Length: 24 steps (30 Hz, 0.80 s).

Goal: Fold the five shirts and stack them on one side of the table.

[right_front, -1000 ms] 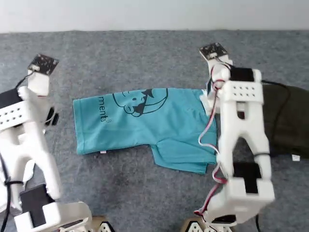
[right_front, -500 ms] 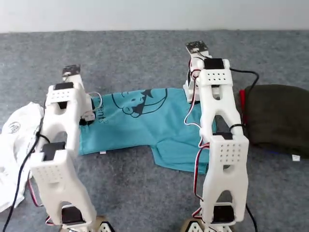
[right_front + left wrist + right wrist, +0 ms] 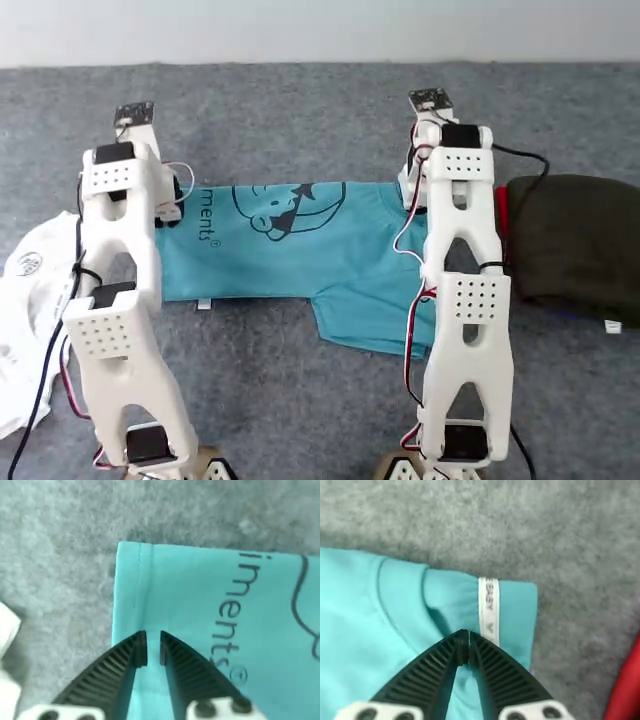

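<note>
A teal shirt with a dark print lies flat across the middle of the grey table, one sleeve folded toward the front. My left gripper is at the shirt's hem edge, its fingers closed to a narrow slit with teal cloth between them. My right gripper is shut on the puckered collar beside the white neck label. In the high view the left arm stands over the shirt's left end and the right arm over its right end.
A folded dark olive shirt lies at the right side on top of something red. A crumpled white shirt sits at the left edge. Bare grey table stretches behind the teal shirt.
Both arms swung in over the shirt's two ends, then the left one shifted toward the back and the right one to the right. The teal shirt moved back slightly and its edges now lie straighter.
</note>
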### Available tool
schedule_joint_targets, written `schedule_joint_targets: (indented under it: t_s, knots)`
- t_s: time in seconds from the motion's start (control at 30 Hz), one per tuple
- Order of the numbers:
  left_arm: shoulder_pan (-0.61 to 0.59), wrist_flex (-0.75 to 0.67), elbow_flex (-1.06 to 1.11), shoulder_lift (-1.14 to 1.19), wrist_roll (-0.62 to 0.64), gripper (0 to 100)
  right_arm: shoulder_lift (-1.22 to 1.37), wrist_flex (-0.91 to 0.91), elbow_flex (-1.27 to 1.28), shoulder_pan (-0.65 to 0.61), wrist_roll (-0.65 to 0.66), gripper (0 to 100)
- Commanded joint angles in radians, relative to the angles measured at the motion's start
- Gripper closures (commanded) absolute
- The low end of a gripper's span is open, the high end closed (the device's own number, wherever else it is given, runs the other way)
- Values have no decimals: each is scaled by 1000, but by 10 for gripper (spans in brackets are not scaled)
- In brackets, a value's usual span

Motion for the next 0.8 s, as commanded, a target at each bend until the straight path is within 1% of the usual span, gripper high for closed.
schedule_joint_targets:
  t_s: [0.0,0.1,0.23,0.3,0.4,0.47,0.53,0.63,0.77]
  knots:
    - [-6,109,-117,-68,-71,934,-27,108,-161,-7,-2,990]
    - [-5,172,-174,-103,-75,934,-33,160,-298,-7,-2,990]
    - [17,167,-154,-95,-75,935,-33,157,-393,-27,-8,990]
    - [38,127,-114,-83,-72,940,-21,157,-387,-50,-8,989]
    - [51,-6,-35,-68,-32,979,33,124,-330,-58,-5,987]
    - [54,-92,24,-55,-5,984,88,90,-310,-44,-3,989]
    - [51,-147,65,-48,31,985,140,70,-310,-19,-3,989]
    - [35,-195,101,-37,66,986,185,64,-333,19,-6,990]
    - [26,-196,102,-75,89,987,180,128,-411,21,-3,990]
